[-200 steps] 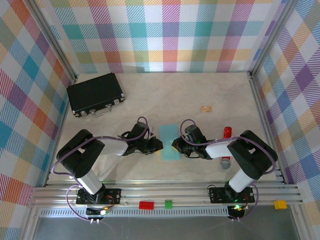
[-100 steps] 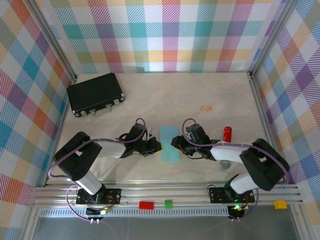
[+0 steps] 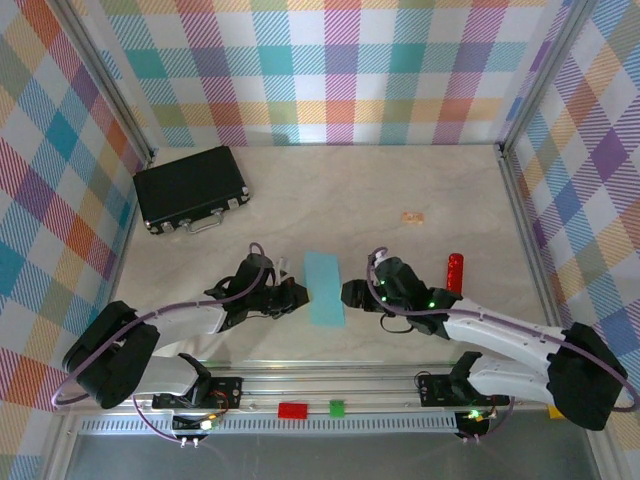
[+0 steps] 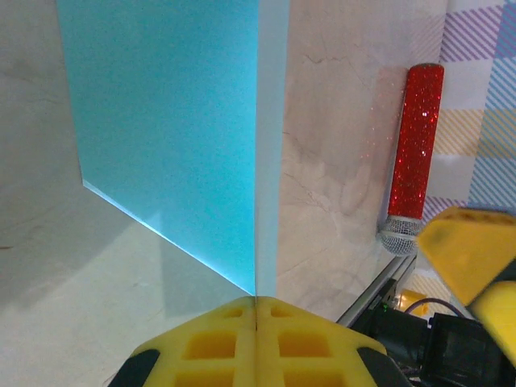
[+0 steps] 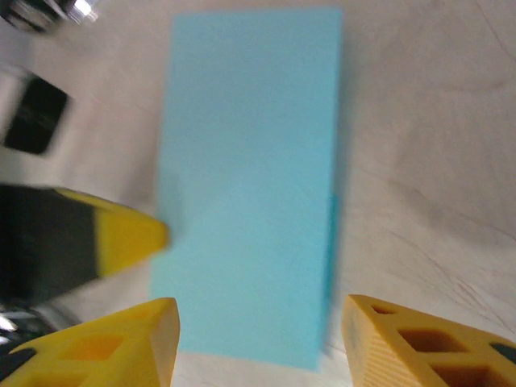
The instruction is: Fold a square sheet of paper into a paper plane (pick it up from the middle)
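Note:
The square sheet of paper [image 3: 324, 287], light turquoise, lies folded into a narrow rectangle at the table's front middle. No paper plane is in view. My left gripper [image 3: 297, 297] is at the sheet's left edge. In the left wrist view its yellow jaws [image 4: 256, 300] are pressed together with the paper [image 4: 173, 137] edge running into the seam. My right gripper [image 3: 350, 293] sits at the sheet's right side. In the right wrist view it [image 5: 262, 310] stands open over the near end of the paper [image 5: 250, 177], holding nothing.
A black case [image 3: 190, 187] lies at the back left. A small tan scrap [image 3: 412, 216] is at mid-right. A red glittery stick with a silver mesh end [image 3: 455, 272] lies behind my right arm, and also shows [image 4: 417, 145] in the left wrist view.
My right gripper has opened and let go of the paper. The left gripper has shut fully on the sheet's edge. Both arms reach higher and flatter; the sheet shifted slightly left.

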Tool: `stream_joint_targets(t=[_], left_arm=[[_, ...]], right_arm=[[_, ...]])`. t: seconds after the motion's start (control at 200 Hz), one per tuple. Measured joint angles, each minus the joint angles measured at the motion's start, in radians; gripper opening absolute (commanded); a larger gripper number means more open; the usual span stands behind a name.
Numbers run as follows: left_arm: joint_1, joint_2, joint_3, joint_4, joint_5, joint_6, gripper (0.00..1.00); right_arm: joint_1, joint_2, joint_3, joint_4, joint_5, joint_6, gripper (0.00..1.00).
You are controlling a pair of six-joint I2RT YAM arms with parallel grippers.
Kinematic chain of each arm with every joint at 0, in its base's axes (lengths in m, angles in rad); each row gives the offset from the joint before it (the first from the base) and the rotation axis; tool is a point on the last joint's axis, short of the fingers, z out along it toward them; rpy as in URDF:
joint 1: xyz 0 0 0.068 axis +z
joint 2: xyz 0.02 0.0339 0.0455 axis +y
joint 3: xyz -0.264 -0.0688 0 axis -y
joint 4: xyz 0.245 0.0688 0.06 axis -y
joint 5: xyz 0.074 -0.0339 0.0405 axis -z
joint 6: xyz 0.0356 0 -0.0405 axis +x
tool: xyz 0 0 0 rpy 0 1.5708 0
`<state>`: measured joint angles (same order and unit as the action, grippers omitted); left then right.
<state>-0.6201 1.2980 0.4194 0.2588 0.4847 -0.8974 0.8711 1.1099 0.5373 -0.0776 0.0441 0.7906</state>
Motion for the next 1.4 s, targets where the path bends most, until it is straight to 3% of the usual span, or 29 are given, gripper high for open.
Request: stream_joint_targets(t=[0.18, 0.38, 0.595, 0.79, 1.075, 1.4], left_arm=[[0.032, -0.016, -0.03, -0.005, 0.016, -0.001, 0.0], [0.061, -0.016, -0.03, -0.006, 0.042, -0.005, 0.0], [0.068, -0.016, -0.03, -0.018, 0.047, -0.012, 0.0], [0.068, -0.016, -0.029, -0.021, 0.049, -0.034, 0.0], [0.069, -0.013, 0.004, -0.046, 0.049, -0.034, 0.0], [0.069, -0.003, 0.024, -0.076, 0.048, -0.026, 0.0]], right_arm=[[0.1, 0.042, 0.09, -0.105, 0.126, -0.174, 0.57], [0.296, 0.089, 0.127, -0.073, 0.323, -0.491, 0.57], [0.415, 0.209, 0.122, 0.002, 0.413, -0.699, 0.58], [0.499, 0.308, 0.116, 0.15, 0.436, -0.783, 0.58], [0.561, 0.508, 0.154, 0.195, 0.573, -0.814, 0.57], [0.555, 0.553, 0.164, 0.301, 0.688, -0.809, 0.38]])
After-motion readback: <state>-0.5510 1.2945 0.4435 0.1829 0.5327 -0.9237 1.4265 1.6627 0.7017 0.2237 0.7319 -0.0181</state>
